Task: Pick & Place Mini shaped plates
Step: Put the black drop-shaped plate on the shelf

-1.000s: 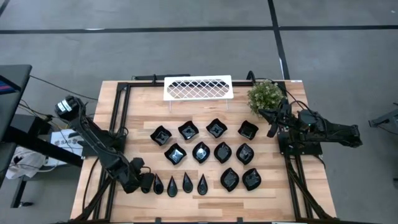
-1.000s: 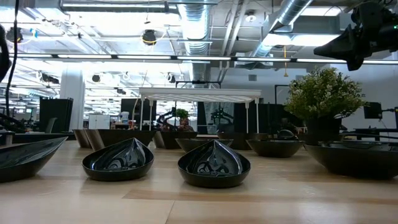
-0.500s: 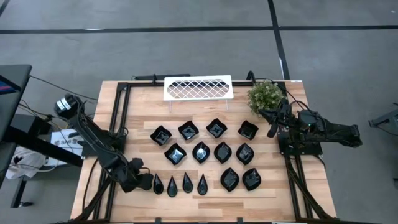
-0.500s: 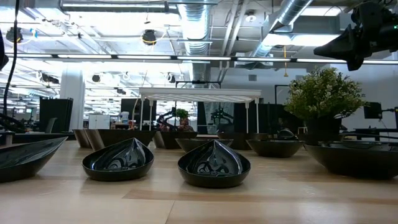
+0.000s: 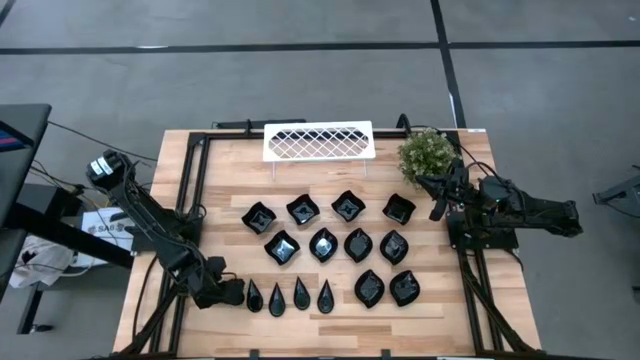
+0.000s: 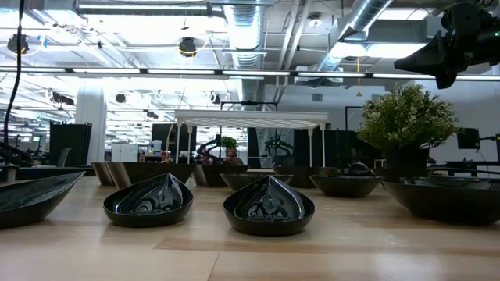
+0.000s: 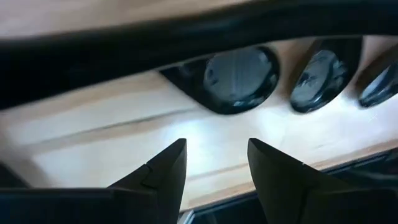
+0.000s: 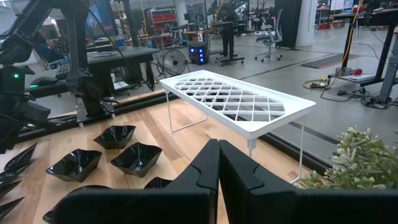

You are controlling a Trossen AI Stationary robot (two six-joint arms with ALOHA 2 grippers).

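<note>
left hand (image 5: 228, 292) hangs released beside the teardrop plates (image 5: 288, 296) at the table's near edge, ready to grasp; right hand (image 5: 437, 197) clenched, empty.

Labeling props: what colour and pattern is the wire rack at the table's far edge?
White, with a diamond lattice top on thin white legs: the wire rack shows best in the right wrist view.

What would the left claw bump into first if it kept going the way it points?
Probably the bare table top: the open left gripper sits low beside the teardrop plates, pointing mostly down. Depth is hard to judge.
</note>
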